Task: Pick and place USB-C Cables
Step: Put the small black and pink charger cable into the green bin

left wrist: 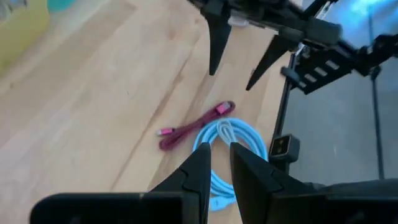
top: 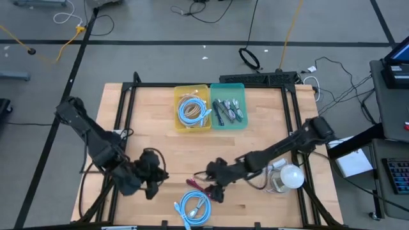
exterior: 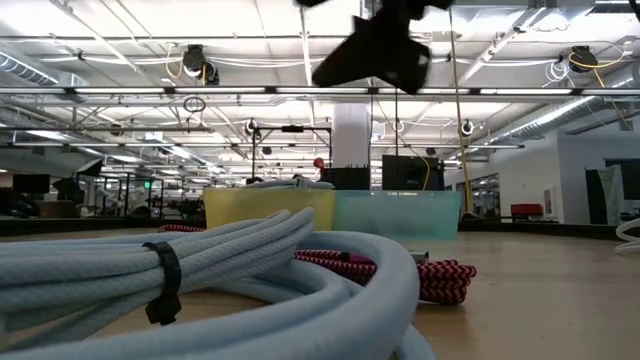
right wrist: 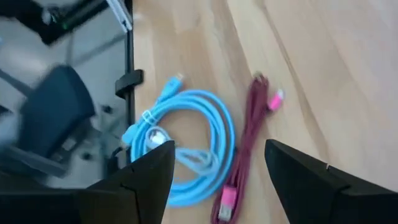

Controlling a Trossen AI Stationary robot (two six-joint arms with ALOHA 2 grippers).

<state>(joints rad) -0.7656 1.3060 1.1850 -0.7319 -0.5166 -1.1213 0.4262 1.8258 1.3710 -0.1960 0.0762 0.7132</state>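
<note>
A light blue coiled USB-C cable point(top: 195, 208) point(right wrist: 186, 143) point(exterior: 200, 290) lies flat by the table's near edge. A short maroon cable point(top: 195, 185) point(right wrist: 245, 149) point(left wrist: 196, 127) lies beside it, on its far side. My right gripper point(top: 215, 190) point(right wrist: 217, 155) point(exterior: 375, 45) hovers open above both, raised off the table, and touches neither. My left gripper point(top: 161, 176) point(left wrist: 219, 155) waits to their left, fingers almost together, holding nothing. More coiled cables lie in the yellow bin point(top: 192, 108), and short ones lie in the teal bin point(top: 228, 110).
The yellow bin point(exterior: 270, 208) and the teal bin point(exterior: 395, 212) stand side by side at the table's far middle. A round white bulb with its clear cord point(top: 289, 176) lies at the right edge. A black frame point(top: 128, 108) borders the table. Bare wood lies between bins and grippers.
</note>
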